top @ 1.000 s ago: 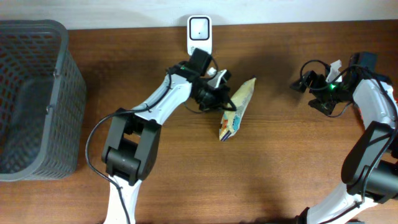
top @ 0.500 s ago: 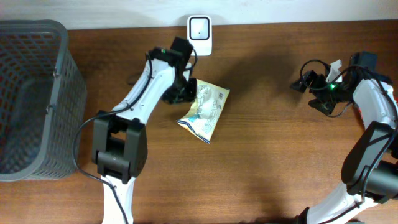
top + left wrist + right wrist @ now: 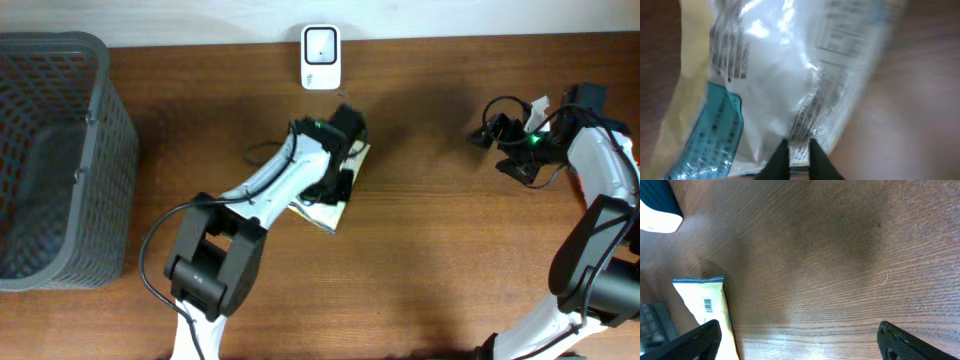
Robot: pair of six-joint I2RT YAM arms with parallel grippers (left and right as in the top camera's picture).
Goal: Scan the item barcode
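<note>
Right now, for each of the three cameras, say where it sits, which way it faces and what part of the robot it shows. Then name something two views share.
Overhead: above the table, looking straight down; the left arm, right arm, basket and scanner show.
Left wrist: on the left arm, close over the snack packet; the left gripper is nearly shut above it.
Right wrist: on the right arm, facing down at wood; the right gripper stands wide open.
Shared: overhead and left wrist both show the snack packet.
</note>
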